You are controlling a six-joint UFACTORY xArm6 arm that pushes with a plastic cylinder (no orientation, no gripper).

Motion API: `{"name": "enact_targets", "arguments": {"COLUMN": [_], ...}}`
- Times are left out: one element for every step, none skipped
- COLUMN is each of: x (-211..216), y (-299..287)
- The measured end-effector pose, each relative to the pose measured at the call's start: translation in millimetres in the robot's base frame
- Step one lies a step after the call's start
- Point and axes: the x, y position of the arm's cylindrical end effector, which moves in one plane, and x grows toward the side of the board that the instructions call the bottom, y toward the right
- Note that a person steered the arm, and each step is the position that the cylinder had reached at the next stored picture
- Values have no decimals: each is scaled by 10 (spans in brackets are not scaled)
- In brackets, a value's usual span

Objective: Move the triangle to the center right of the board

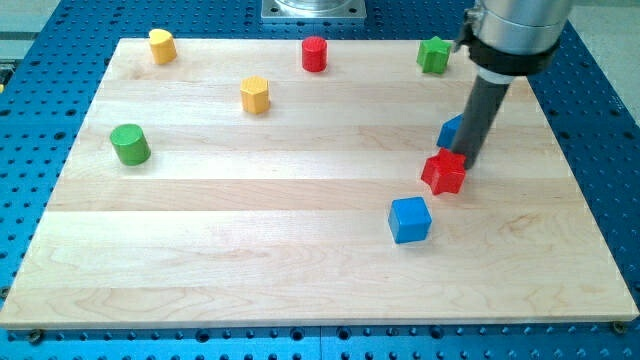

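A blue block, mostly hidden behind my rod, sits at the board's right of centre; its shape is hard to make out, it may be the triangle. My tip rests just right of it and at the upper right side of a red star-shaped block, close to touching both. A blue cube lies below and left of the red star.
A green star-like block is at the top right, a red cylinder at top centre, a yellow block at top left, a yellow hexagonal block below it, a green cylinder at the left. The wooden board lies on a blue perforated table.
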Motion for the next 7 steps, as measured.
{"name": "enact_targets", "arguments": {"x": [0, -32, -234, -308, -165, -221, -484], "y": [-574, -659, -646, -377, -10, -29, -259]}}
